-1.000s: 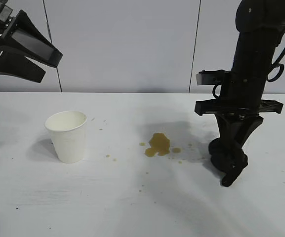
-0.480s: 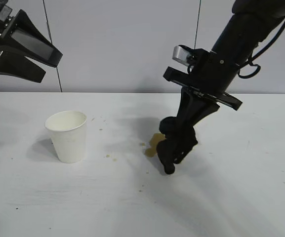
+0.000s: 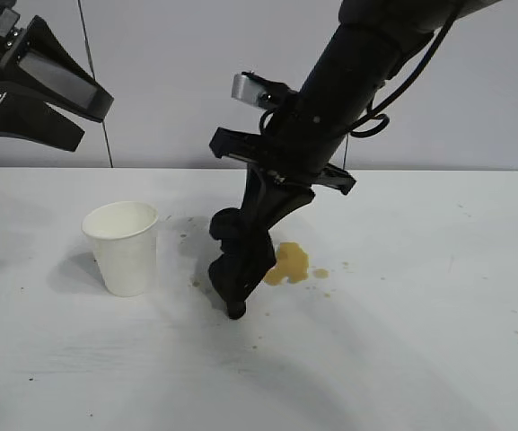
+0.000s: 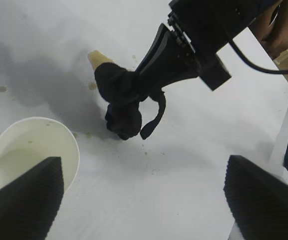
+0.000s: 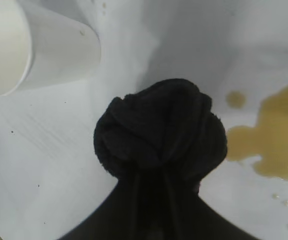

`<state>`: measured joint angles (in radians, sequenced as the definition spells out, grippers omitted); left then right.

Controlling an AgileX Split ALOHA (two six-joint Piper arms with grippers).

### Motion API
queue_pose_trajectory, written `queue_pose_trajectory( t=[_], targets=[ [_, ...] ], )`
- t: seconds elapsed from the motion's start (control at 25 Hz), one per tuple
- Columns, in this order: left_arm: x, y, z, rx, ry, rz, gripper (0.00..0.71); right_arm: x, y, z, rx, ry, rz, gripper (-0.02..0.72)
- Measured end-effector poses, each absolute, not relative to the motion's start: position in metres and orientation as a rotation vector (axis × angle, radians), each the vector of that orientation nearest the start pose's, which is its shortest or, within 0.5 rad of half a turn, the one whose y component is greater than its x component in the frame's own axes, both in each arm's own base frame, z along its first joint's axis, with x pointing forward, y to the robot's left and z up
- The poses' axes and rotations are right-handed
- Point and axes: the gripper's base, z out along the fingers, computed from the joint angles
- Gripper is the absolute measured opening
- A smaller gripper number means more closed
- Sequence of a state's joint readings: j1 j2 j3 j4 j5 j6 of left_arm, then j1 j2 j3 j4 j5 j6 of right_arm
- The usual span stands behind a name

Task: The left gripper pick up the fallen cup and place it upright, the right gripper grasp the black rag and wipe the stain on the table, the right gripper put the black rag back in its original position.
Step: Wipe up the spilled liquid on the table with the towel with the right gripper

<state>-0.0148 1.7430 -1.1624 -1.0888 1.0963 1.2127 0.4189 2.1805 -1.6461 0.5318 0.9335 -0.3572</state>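
The white cup (image 3: 122, 248) stands upright on the table (image 3: 402, 359), at the left. My left gripper (image 3: 77, 115) hangs high above and left of it, open and holding nothing. My right gripper (image 3: 235, 301) is a little above the table, shut on the bunched black rag (image 3: 232, 253). The rag sits just left of the yellowish-brown stain (image 3: 288, 262), between the stain and the cup. The right wrist view shows the rag (image 5: 161, 127) balled over the fingertips, with the stain (image 5: 276, 132) to one side and the cup (image 5: 39, 47) to the other. In the left wrist view the cup (image 4: 31, 150) lies near one finger (image 4: 24, 202).
Small brown droplets (image 3: 320, 273) lie scattered around the puddle and towards the cup. A grey panelled wall (image 3: 196, 81) runs behind the table. White tabletop stretches bare on the right and front (image 3: 438, 269).
My right gripper has swept left with the rag, from right of the stain, across it, to its left side. The left gripper and cup have not moved.
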Motion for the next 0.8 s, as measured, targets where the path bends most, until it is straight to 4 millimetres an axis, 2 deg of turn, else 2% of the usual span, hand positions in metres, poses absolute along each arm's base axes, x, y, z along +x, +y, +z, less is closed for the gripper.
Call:
queue_pose_trajectory(
  t=[0.16,0.36,0.48,0.64,0.8],
  targets=[
    [0.335,-0.077,0.243,0.804,2.28,-1.042,0.632,0.399,0.222,0.157,-0.697,2.782,0.67,0.05],
    [0.335,-0.077,0.243,0.804,2.28,-1.042,0.632,0.407,0.227,0.154,-0.588,2.726,0.716,0.049],
    [0.335,-0.077,0.243,0.804,2.28,-1.042,0.632,0.411,0.236,0.141,-0.536,2.737,0.783,0.049],
    [0.335,-0.077,0.243,0.804,2.28,-1.042,0.632,0.41,0.252,0.127,-0.591,2.763,0.795,0.049],
    [0.335,-0.077,0.243,0.807,2.28,-1.046,0.632,0.411,0.256,0.131,-0.64,2.765,0.695,0.046]
  ],
)
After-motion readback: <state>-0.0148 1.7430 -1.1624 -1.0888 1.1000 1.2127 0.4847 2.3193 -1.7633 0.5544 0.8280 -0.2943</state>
